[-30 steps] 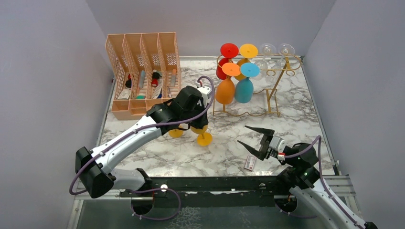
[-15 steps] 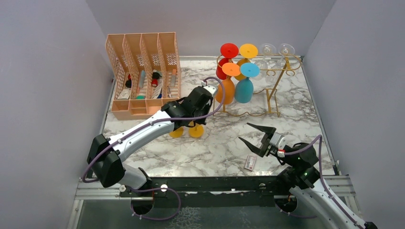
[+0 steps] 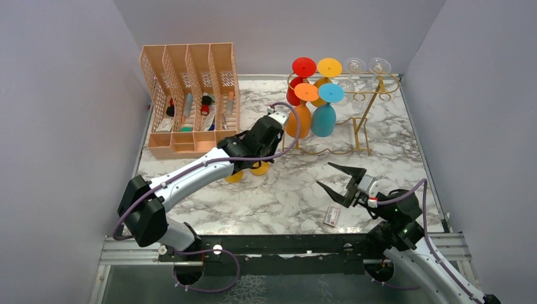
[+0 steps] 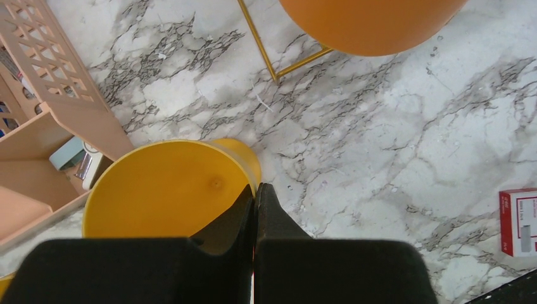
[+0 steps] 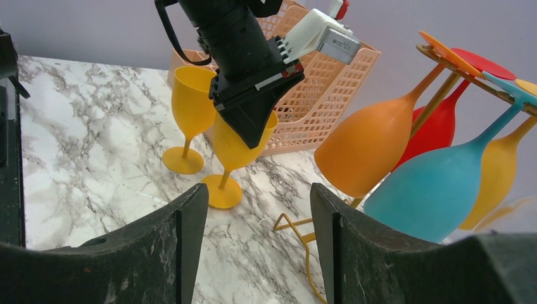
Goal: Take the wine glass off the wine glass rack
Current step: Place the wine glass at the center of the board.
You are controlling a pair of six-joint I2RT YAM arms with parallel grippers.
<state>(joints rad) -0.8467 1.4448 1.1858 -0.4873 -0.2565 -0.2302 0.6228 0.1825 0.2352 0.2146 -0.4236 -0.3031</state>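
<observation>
Now the left hand is squeezed tight on the rim of a bright yellow wine glass. That glass stands upright on the desk, just beside another yellow glass, off the gold wire wine glass rack. Over by itself, the right hand is open and holds nothing.

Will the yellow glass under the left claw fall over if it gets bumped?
Probably: the yellow glass stands on a thin stem and small foot, so it looks tippy. It seems plastic, so likely light, not fragile.
</observation>
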